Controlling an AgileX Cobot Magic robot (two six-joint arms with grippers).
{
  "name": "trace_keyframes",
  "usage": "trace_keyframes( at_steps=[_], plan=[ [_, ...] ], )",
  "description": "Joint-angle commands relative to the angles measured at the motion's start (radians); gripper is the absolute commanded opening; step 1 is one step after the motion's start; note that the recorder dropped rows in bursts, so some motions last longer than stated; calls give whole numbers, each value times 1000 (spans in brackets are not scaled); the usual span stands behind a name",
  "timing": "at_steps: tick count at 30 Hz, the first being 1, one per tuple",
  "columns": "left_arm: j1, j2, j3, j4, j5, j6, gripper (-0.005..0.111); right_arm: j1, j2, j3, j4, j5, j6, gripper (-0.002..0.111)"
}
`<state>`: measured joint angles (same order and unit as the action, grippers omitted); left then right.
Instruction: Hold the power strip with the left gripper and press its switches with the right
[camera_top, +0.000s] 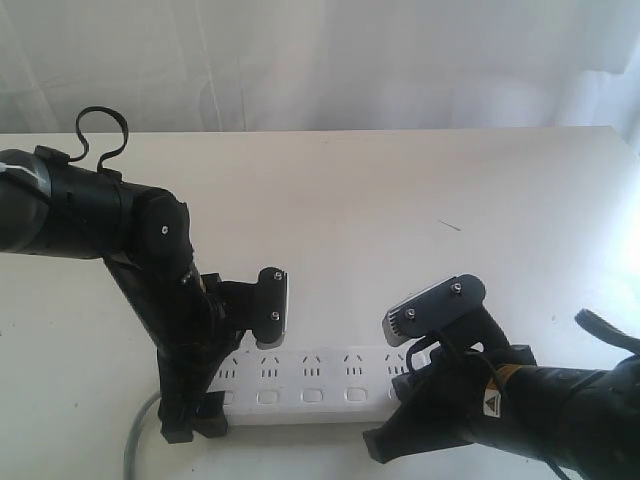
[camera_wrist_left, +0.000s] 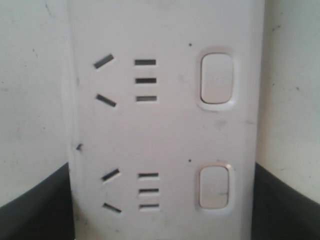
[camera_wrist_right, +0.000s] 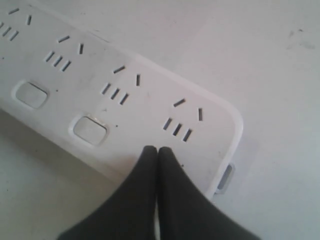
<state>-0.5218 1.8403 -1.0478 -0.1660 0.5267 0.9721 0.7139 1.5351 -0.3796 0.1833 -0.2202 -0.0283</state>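
On the power strip, left fingers clamp its sides; right fingers pressed together.

End switch on power strip hid by R hand — cord cut at btm edge.

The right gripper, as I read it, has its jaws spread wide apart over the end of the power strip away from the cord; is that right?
Not quite: the right gripper has its jaws shut together, not spread apart, as the right wrist view shows. It is indeed over the end of the power strip away from the cord.
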Motion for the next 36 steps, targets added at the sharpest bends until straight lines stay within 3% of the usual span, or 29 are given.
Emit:
trace_keyframes(
  at_steps=[1,23,29,36],
  plan=[
    [0,34,25,-14,95,-4,0,-5,15,20,1,117,6,0],
    [0,34,25,-11,95,-4,0,-5,104,20,-1,53,6,0],
    [0,34,25,-11,95,-4,0,-5,-28,20,-1,39,6,0],
    [0,34,25,1,95,-4,2,-5,-330,20,-1,-14,2,0]
  ],
)
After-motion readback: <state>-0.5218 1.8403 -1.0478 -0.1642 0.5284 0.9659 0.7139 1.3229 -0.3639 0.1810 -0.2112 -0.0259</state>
